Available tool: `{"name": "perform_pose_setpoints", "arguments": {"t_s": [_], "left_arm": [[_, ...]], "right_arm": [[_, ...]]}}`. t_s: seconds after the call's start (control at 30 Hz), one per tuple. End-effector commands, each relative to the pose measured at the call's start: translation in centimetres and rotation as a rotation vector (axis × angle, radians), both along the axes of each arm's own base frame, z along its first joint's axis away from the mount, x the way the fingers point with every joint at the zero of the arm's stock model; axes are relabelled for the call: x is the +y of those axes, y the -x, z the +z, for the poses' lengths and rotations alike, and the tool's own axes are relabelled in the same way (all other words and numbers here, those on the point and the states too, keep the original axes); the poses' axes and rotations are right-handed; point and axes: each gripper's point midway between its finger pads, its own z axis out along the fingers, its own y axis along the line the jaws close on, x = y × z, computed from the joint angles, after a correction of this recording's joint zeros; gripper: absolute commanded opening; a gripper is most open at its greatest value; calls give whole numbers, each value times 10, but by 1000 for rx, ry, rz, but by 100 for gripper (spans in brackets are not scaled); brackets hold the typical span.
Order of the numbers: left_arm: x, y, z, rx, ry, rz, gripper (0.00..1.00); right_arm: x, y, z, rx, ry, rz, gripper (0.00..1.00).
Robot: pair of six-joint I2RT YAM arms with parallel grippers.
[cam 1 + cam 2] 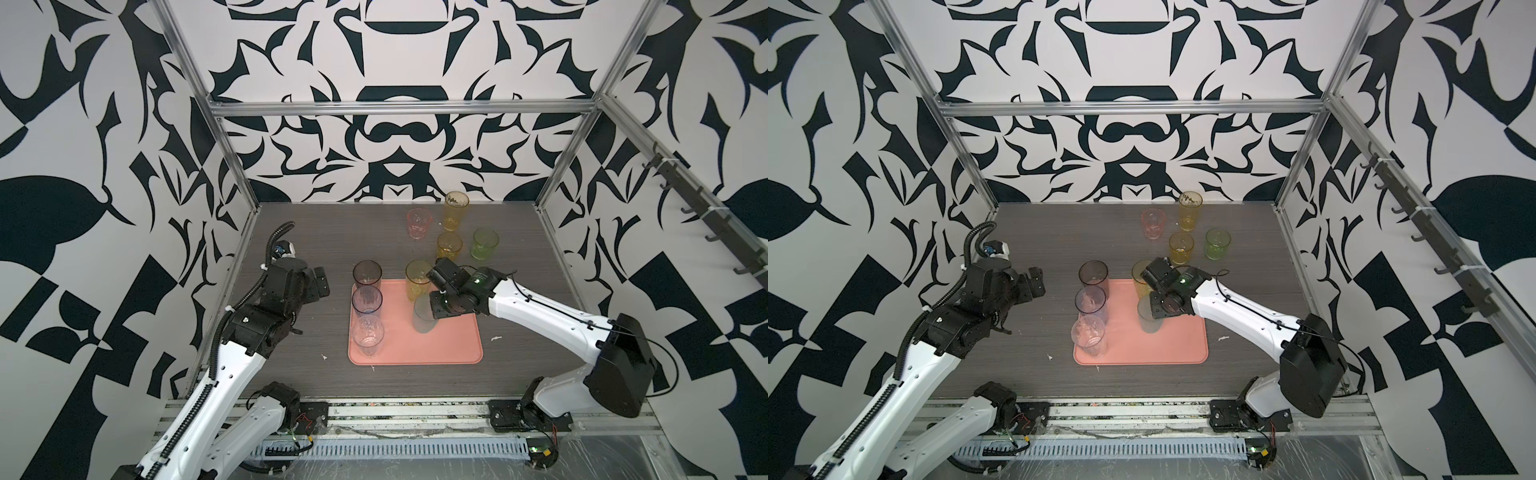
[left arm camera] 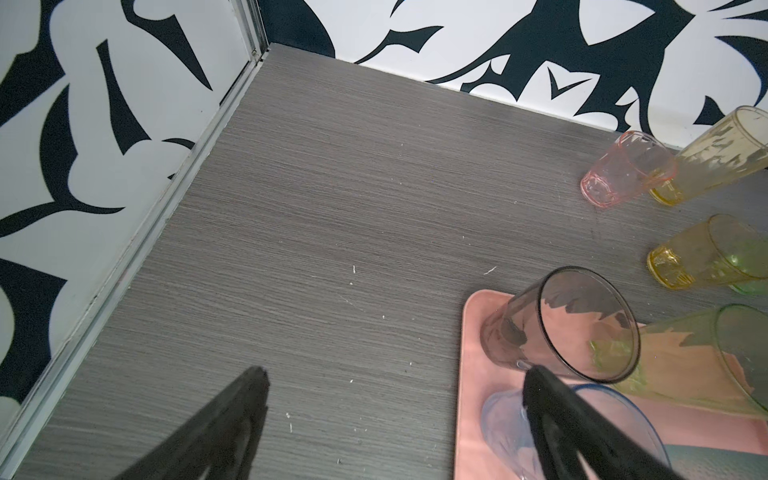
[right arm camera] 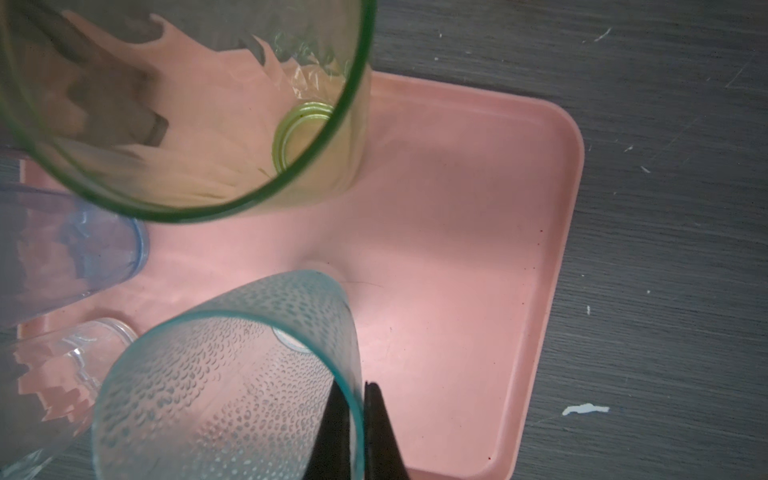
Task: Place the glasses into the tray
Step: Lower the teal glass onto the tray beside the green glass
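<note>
Since five of the nine tumblers are already at the tray point(image 1: 453, 349), the task looks a little past halfway. Nearest, at its front left, stands the clear tumbler point(image 1: 368, 336); mid-tray, the right gripper point(image 3: 357, 390) pinches the rim wall of the teal tumbler point(image 1: 423, 320), one finger inside and one outside; its base is low over the tray floor, though whether it rests there cannot be told, so this placement is judged unfinished. Behind the clear one stands the blue tumbler point(image 1: 367, 300), then the smoky grey tumbler point(image 1: 367, 274) in the far left corner; the tall yellow-green tumbler point(image 1: 417, 282) stands by the far edge. The left gripper point(image 2: 397, 376) hangs wide and empty over the table point(image 1: 291, 365), left of the tray. Beyond the tray four wait on the table: the short amber tumbler point(image 1: 449, 246) and short green tumbler point(image 1: 484, 244), then the pink tumbler point(image 1: 419, 223) and tall amber tumbler point(image 1: 456, 210) near the back wall.
</note>
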Motion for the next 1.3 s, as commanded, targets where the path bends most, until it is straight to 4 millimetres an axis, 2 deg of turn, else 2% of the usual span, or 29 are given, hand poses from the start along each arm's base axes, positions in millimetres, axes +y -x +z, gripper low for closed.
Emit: {"name": "perform_pose_setpoints", "arguments": {"t_s": [0.0,1.03,1.27], "left_arm": [[-1,0,-2,0,10,0,99],[0,1,-3,3,9,0,99],[0,1,-3,3,8,1,99]], "right_arm": [[9,-10,18,-57,-34,-14,0],[22,-22,10,-53,-28,-18,0],[24,-24,11,-56,-31,-16,4]]}}
